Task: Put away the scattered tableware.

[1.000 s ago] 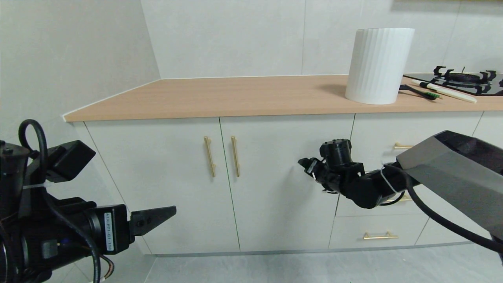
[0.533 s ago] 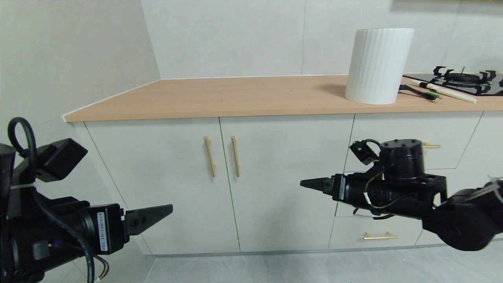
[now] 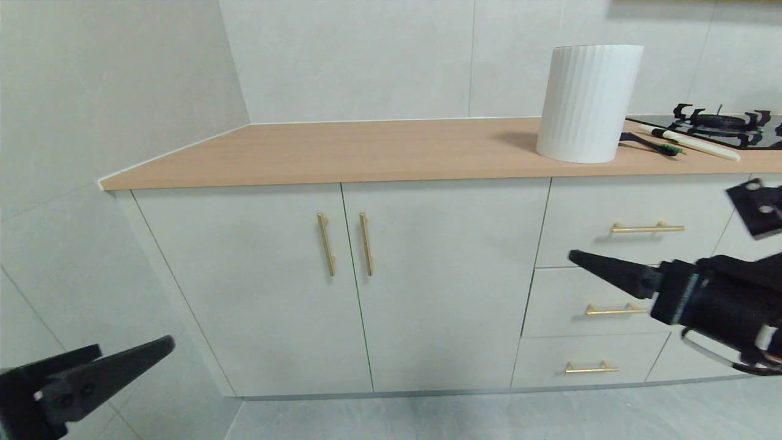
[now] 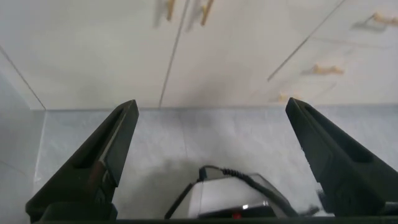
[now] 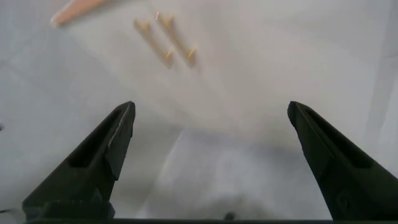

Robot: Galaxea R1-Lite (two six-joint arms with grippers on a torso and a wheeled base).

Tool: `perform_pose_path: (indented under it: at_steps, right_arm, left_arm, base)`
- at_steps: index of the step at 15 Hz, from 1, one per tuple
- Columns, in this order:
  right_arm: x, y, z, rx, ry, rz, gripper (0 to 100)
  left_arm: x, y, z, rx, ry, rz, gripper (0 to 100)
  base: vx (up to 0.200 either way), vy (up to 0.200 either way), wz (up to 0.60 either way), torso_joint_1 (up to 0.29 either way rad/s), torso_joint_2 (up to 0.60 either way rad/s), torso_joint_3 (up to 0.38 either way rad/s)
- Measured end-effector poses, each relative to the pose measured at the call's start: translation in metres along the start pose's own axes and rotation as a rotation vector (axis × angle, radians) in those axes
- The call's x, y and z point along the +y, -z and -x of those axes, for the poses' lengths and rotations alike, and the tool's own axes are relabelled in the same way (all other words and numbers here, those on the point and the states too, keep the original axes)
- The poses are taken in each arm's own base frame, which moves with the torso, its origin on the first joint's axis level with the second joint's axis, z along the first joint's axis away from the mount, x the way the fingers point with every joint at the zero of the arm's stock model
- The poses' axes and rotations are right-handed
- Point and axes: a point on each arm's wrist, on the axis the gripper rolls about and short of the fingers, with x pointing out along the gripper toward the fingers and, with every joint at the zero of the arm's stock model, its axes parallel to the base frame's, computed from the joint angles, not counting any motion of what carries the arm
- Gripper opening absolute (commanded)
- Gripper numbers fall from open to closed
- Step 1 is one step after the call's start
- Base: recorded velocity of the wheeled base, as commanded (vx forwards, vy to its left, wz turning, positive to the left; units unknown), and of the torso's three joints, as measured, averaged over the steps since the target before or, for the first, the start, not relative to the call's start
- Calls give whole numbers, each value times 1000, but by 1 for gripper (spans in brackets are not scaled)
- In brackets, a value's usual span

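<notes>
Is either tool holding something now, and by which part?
Nothing is held. The left tool and the right tool are both open and empty.

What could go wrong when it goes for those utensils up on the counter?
The utensils lie right beside the tall white container, so a reach could knock it over. The open right gripper sits below the countertop, in front of the drawer handles, and might clip either when raised.

The left gripper (image 4: pixel 211 104), fingers (image 4: pixel 102 158) spread wide, faces the cabinet doors (image 4: pixel 93 50) and grey floor (image 4: pixel 205 134).
</notes>
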Motion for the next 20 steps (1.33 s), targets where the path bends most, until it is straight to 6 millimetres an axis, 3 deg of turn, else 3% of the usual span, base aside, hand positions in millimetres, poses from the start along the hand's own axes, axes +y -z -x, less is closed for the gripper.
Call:
perform_pose_path:
  at_steps: [5,7,11,15,17,20]
  right_arm:
    - [-11,9,116,-207,168,163,100]
    - [-12,25,157,-236,270,227,100]
    - [-1,58,218,-281,457,288,100]
    - [6,76,240,-427,569,330,100]
    - [0,85,236,-403,601,365,100]
    - [-15,102,222,-377,607,373,100]
  left_arm:
    - [30,46,66,-225,-28,-125,100]
    - [36,62,83,-308,-59,-156,100]
    - [41,84,101,-417,-206,-168,100]
    - [42,95,99,-462,-366,-187,100]
    - [43,105,97,-477,-418,-206,100]
    - [51,127,76,-473,-465,-243,100]
  base:
    - [0,0,0,0,0,0]
    - [0,0,0,0,0,0]
    - [0,0,0,0,0,0]
    - [0,0,0,0,0,0]
    - [0,0,0,0,0,0]
    - [0,0,0,0,0,0]
